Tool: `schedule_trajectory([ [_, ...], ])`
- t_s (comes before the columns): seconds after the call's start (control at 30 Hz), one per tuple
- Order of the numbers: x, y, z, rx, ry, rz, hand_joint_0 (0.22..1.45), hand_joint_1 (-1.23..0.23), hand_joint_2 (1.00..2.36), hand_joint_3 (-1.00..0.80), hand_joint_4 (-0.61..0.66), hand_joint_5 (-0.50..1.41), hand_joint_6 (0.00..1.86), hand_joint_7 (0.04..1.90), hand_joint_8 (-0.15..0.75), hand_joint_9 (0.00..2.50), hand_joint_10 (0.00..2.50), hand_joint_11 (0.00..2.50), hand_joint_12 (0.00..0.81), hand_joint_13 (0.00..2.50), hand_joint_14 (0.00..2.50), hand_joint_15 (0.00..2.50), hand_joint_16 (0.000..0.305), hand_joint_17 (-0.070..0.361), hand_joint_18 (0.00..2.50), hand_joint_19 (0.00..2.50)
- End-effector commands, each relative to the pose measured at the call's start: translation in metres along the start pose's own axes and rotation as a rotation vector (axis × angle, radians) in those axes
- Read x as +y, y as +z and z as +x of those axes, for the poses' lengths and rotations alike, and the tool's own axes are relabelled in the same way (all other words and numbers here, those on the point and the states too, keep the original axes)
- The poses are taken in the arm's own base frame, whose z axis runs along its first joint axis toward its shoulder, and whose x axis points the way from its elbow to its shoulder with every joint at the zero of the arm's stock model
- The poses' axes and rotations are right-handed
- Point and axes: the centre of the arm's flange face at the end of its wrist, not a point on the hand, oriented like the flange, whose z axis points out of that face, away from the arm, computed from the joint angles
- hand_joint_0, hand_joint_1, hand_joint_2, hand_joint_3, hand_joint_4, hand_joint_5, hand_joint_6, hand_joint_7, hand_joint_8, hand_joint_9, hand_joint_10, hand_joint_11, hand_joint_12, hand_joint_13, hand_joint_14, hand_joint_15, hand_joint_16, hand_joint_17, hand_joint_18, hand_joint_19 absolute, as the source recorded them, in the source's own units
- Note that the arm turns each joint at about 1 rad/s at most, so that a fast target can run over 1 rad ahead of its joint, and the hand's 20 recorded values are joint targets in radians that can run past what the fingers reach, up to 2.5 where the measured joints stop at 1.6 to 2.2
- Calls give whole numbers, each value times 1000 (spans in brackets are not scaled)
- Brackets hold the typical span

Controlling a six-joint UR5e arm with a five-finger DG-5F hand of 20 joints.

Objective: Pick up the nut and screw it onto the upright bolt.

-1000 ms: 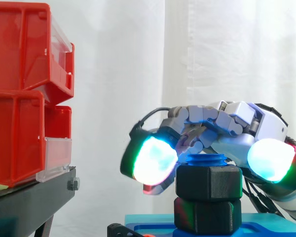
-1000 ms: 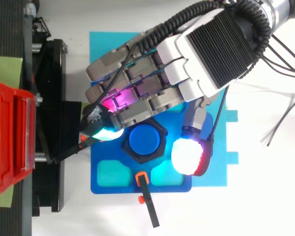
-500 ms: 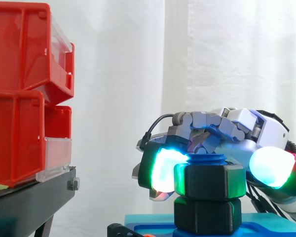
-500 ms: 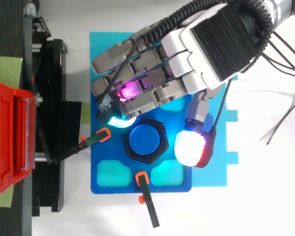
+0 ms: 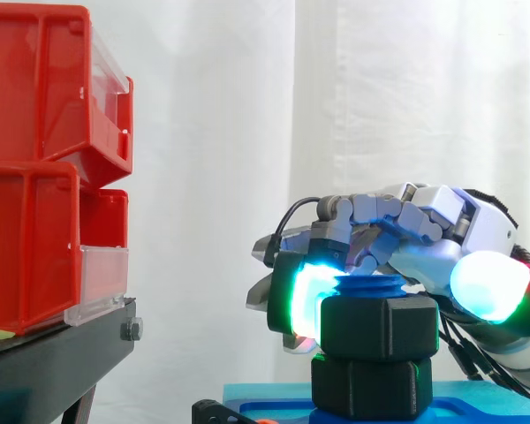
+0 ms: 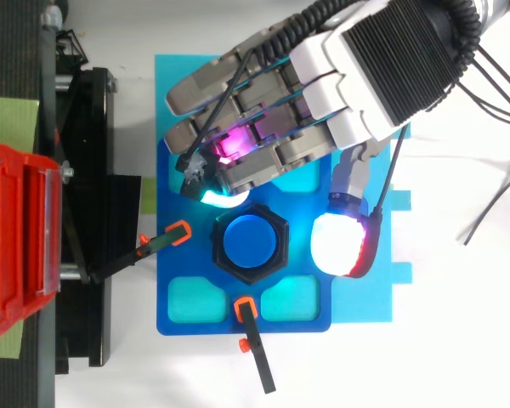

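Note:
A black hex nut point(image 6: 275, 223) point(image 5: 377, 327) sits on the upright blue bolt point(image 6: 249, 244) point(image 5: 369, 285), above a second black hex block point(image 5: 371, 386) on the blue base. My hand point(image 6: 365, 76) hovers over the far side of the nut with its fingers curled under. One fingertip point(image 6: 219, 197), glowing cyan-green, lies against the nut's upper-left corner; in the side view it point(image 5: 302, 300) touches the nut's left face. The white-glowing thumb point(image 6: 340, 245) point(image 5: 490, 287) stands to the nut's right with a gap of blue base between them. Nothing is held.
The blue base plate point(image 6: 187, 323) lies on a light blue mat point(image 6: 178, 85). Two black clamps with orange tips point(image 6: 166, 240) point(image 6: 253, 344) point at the nut from the left and below. Red bins point(image 5: 35, 177) point(image 6: 17, 246) sit on the black stand at the left.
The hand has shifted toward the top of the top view. Its glowing fingertip swept from the nut's left side to its upper-left corner, uncovering the left clamp. The nut's faces turned slightly.

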Motion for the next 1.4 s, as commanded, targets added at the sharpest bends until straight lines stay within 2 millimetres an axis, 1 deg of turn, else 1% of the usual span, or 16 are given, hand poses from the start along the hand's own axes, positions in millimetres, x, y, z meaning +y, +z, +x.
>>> schedule_trajectory([
  [0.0,-4,2,-6,-3,0,-12,463,-167,1000,-500,148,77,521,1316,252,1263,0,0,164,969,0,0,18,41,738,88],
  [0.03,-6,2,-7,-4,0,-17,463,-167,1000,-500,148,77,522,1316,245,1267,0,0,163,970,0,0,18,41,738,82],
  [0.07,-6,3,-8,-4,2,-20,463,-167,1000,-500,153,77,501,1360,252,1257,0,0,163,971,0,0,18,41,738,82],
  [0.17,-8,4,-10,-6,2,-26,462,-168,1000,-500,166,37,504,1241,251,1209,0,0,173,931,0,0,20,44,721,91],
  [0.33,-10,7,-12,-9,-2,-31,460,-168,1000,-500,226,-6,505,1185,261,1162,0,0,183,902,0,0,25,56,690,151],
  [0.43,-9,8,-12,-10,-3,-31,458,-168,1000,-500,252,-30,505,1014,249,1143,0,0,190,892,0,0,26,58,681,155],
  [0.47,-8,9,-12,-9,-3,-32,457,-168,1000,-500,241,-46,504,910,243,1120,0,0,188,882,0,0,26,59,673,158],
  [0.53,-7,11,-12,-11,-2,-34,456,-165,1000,-500,216,-56,503,836,239,1095,0,0,190,866,0,0,27,60,653,159],
  [0.57,-5,12,-10,-10,1,-35,454,-160,1000,-500,201,-65,503,768,230,1069,0,0,192,848,0,0,27,62,644,164],
  [0.7,-3,16,-8,-12,5,-34,449,-148,1000,-500,194,-83,502,671,210,965,0,0,197,767,0,0,30,67,564,167],
  [0.8,2,21,-6,-12,9,-34,446,-134,1000,-500,189,-88,502,646,205,933,0,0,200,728,0,0,30,68,513,152],
  [0.87,8,19,2,-5,18,-18,445,-134,1000,-500,183,-91,501,626,202,897,0,0,202,692,0,0,30,68,484,143],
  [1.13,11,20,5,-10,20,0,443,-106,1000,-500,173,-95,501,606,191,816,0,0,212,599,0,0,30,68,357,62],
  [1.23,10,20,5,-11,20,3,443,-103,1000,-500,176,-83,501,635,196,796,0,0,214,589,0,0,30,68,342,53],
  [1.37,11,19,6,-8,22,4,447,-99,1000,-500,190,-59,503,763,204,804,0,0,221,599,0,0,30,67,340,56],
])
